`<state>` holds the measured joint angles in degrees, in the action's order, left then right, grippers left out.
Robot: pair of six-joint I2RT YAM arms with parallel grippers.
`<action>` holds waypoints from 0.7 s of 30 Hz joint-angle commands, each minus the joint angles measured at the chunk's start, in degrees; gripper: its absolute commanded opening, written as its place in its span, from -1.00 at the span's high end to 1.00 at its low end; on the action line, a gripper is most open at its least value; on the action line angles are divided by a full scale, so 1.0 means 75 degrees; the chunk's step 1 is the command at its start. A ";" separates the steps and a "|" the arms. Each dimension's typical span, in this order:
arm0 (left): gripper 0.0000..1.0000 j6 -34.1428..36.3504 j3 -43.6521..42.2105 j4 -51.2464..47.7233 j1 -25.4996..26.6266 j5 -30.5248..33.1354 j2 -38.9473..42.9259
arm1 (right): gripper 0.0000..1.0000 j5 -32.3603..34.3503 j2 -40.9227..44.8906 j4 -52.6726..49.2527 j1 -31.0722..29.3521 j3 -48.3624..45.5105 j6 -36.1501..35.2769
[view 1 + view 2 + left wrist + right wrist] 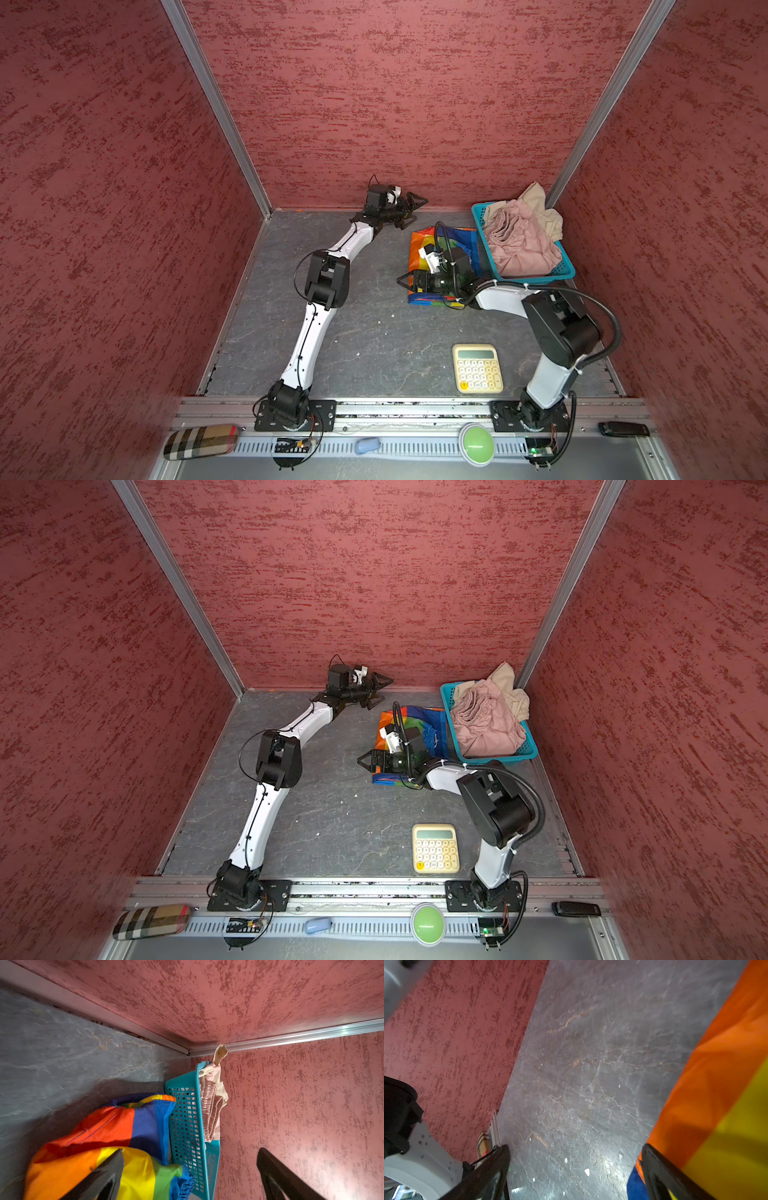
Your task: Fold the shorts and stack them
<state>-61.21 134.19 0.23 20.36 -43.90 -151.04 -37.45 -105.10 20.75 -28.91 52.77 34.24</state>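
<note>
Right gripper, spread and empty, half hides the rainbow shorts lying lengthwise along the basket in both top views; pink shorts and beige shorts bunch inside. Left gripper gapes empty near the basket in its wrist view; the right wrist view crops the rainbow shorts.

Left arm and right arm: white link shells, black joint housings, black base plates with silver screws. Left gripper and right gripper: black triangular fingers; behind the jaws, white camera brackets. Thin black cables run along the links; 1 corrugated conduit on the right arm.
</note>
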 commanded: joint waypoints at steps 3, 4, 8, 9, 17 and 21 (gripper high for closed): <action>-0.99 -0.0999 0.0446 0.0810 0.0302 -0.0665 -0.1201 | -0.98 -0.0658 -0.0906 0.1825 -0.0041 0.0044 0.0532; -0.99 -0.1069 0.0474 0.0793 0.0340 -0.0708 -0.1306 | -0.98 -0.0689 -0.1031 0.1847 -0.0042 0.0066 0.0532; -0.99 -0.0836 0.0262 0.0341 0.0438 -0.0602 -0.1369 | -0.98 -0.0702 -0.1029 0.2232 -0.0044 -0.0401 0.0693; -0.99 -0.0816 0.0229 0.0263 0.0429 -0.0575 -0.1403 | -0.98 -0.0705 -0.1009 0.2248 -0.0046 -0.0518 0.0696; -0.99 -0.0768 0.0263 -0.0018 0.0265 -0.0300 -0.1816 | -0.98 -0.0670 -0.0618 0.2454 -0.0048 -0.1600 0.0723; -0.99 -0.0622 0.0191 -0.0187 0.0181 -0.0264 -0.1831 | -0.98 -0.0496 -0.0286 0.2115 -0.0072 -0.2067 0.0607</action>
<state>-67.85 136.09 2.59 23.14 -48.01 -161.51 -41.10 -108.40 40.93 -29.15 40.03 38.30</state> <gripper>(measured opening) 0.994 0.989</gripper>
